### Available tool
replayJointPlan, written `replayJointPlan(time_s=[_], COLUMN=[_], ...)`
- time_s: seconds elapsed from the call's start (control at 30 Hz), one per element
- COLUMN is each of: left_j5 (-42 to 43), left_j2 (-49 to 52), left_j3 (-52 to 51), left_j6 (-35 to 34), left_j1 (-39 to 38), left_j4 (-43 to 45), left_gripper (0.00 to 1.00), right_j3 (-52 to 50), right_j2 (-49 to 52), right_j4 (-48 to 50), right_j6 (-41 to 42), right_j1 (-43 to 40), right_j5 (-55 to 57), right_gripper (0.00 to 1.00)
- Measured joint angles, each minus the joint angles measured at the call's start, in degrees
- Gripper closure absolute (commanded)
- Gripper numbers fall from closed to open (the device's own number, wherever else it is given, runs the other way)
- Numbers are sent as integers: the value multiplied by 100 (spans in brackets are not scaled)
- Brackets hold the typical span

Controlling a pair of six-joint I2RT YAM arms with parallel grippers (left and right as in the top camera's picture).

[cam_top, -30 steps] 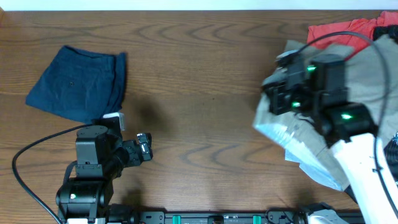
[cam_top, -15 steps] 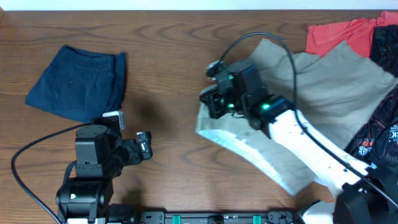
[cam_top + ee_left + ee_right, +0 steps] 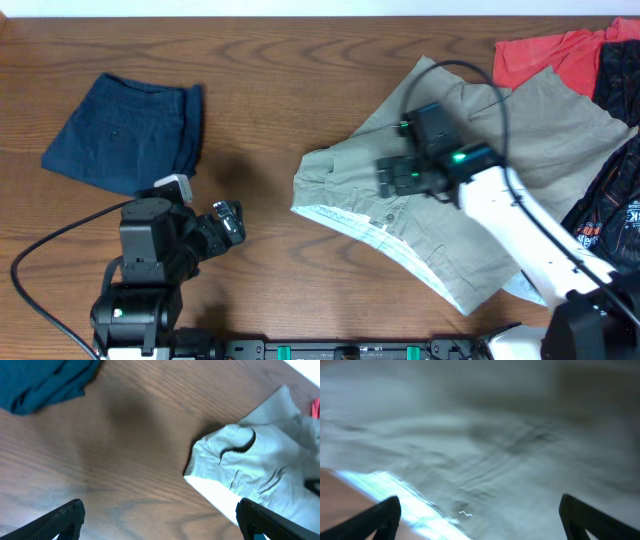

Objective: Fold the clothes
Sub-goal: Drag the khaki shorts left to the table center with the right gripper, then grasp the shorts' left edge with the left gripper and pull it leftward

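Note:
A grey-khaki garment (image 3: 500, 150) lies crumpled and spread on the wooden table, its waistband edge (image 3: 330, 212) toward the centre. My right gripper (image 3: 393, 178) hovers open just above it; in the right wrist view (image 3: 480, 520) the cloth (image 3: 495, 450) fills the space under the jaws with nothing pinched. A folded navy garment (image 3: 125, 135) rests at the far left. My left gripper (image 3: 228, 222) stands open over bare wood near the front; its wrist view (image 3: 160, 522) shows the khaki cloth (image 3: 260, 465) ahead right and the navy one (image 3: 45, 380) upper left.
A red garment (image 3: 545, 55) lies at the back right corner. A black printed garment (image 3: 612, 205) sits at the right edge, partly under the khaki cloth. The table's front edge (image 3: 350, 345) carries the arm bases.
The right gripper dragged the khaki garment leftward to the table's middle, then opened and let it go, backing off slightly right. The left arm barely moved.

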Motion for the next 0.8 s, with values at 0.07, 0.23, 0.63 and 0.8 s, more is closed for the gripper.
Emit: replayJointPlan(time_s=[0.07, 0.23, 0.63, 0.8], left_j5=[39, 417, 1502, 1751], left_j2=[160, 789, 3412, 4376], left_j3=[0, -2, -2, -4], left_j6=[-208, -422, -535, -546], left_j1=[0, 0, 0, -111], left_j4=[26, 315, 1346, 1989], left_gripper=[2, 1, 5, 6], right_j3=[0, 0, 0, -2], right_j2=[-90, -149, -151, -151], right_j4=[-341, -833, -1200, -1436], right_j6=[-2, 0, 0, 9], right_j1=[-310, -859, -1163, -1163], right_j5=[216, 428, 463, 463], right_gripper=[1, 1, 1, 1])
